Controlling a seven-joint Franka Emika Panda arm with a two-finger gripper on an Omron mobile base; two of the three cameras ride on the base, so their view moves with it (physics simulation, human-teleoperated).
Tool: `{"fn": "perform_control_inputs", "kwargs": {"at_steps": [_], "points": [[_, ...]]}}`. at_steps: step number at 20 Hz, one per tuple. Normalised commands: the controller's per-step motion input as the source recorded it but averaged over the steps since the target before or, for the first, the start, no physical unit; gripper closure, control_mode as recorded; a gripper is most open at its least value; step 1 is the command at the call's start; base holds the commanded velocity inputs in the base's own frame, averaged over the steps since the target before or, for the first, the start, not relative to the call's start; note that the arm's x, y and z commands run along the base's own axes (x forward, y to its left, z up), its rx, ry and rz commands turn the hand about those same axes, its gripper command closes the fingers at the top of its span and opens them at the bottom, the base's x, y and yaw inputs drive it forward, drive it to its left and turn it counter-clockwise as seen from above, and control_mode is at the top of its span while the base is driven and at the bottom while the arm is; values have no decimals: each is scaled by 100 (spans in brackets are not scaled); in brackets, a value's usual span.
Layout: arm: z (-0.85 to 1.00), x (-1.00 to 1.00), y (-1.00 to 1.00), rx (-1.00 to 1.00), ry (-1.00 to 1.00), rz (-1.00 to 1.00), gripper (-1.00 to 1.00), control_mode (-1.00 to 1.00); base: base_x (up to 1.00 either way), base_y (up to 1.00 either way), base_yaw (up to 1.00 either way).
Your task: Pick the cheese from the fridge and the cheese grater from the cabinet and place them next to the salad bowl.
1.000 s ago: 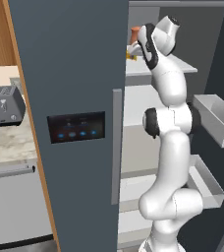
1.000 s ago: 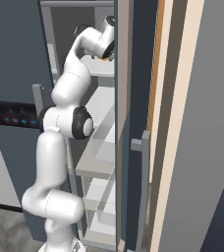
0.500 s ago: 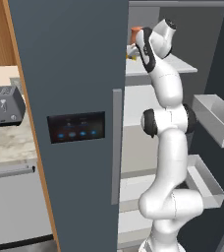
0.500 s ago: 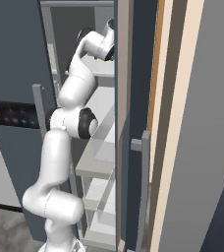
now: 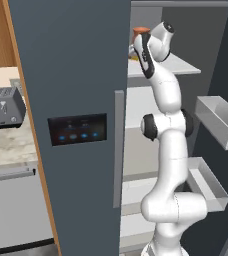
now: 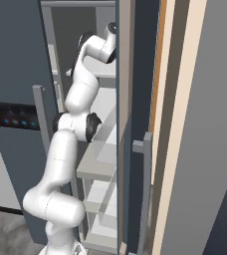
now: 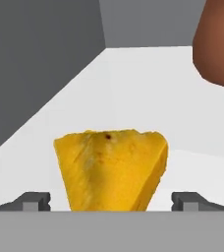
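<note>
Cheese [image 7: 111, 170] is sitting on the white upper shelf [image 7: 133, 98] of the fridge [image 5: 71, 100], in front of the terracotta-brown jar [image 7: 217, 47] and off to one side of it. The gripper [image 7: 111, 201] is hanging wide open with the wedge lying between its fingertips [image 7: 33, 201], nothing gripped yet. Closing too early is risking a pinch on the narrow end alone, so the wedge might be squirting out. Swinging wide is risking a knock on the jar beside it.
</note>
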Motion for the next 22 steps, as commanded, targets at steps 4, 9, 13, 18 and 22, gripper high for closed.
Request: {"fn": "perform_control_inputs", "kwargs": {"at_steps": [4,9,13,18,22], "points": [[-6,17,1,0,0,0,-100,-100,0,0,0],[-20,1,0,0,2,0,100,-100,0,0,0],[-9,12,0,0,0,0,100,-100,0,0,0],[-7,6,0,0,0,0,100,-100,0,0,0],[-4,-15,-2,0,0,0,100,-100,0,0,0]]}}
